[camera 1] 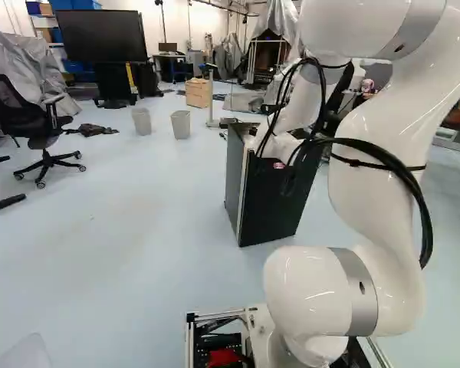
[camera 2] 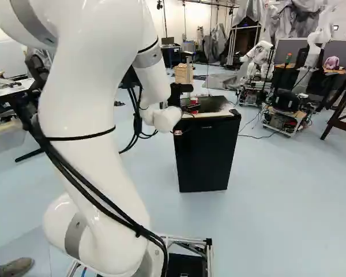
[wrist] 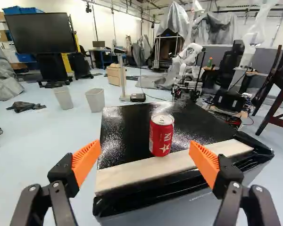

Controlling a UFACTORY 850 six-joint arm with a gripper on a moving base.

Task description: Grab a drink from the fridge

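Note:
In the right base view, my gripper [camera 2: 183,113] is partly hidden by the arm's white wrist, at the near edge of a small black fridge [camera 2: 205,156]. The wrist view shows the gripper [wrist: 145,159] open, its orange pads wide apart with nothing held between them. A red drink can [wrist: 162,135] stands upright on the fridge's black top [wrist: 127,129], ahead of the gap between the fingers and near the pale strip [wrist: 170,165] along the top's front edge. The fridge door looks shut.
Two pale bins [camera 1: 141,121] [camera 1: 181,124] and a wooden crate [camera 1: 198,93] stand beyond the fridge. An office chair [camera 1: 38,115] is at the left of the left base view. Another robot [camera 2: 259,60] stands at the back, near wheeled equipment [camera 2: 282,112].

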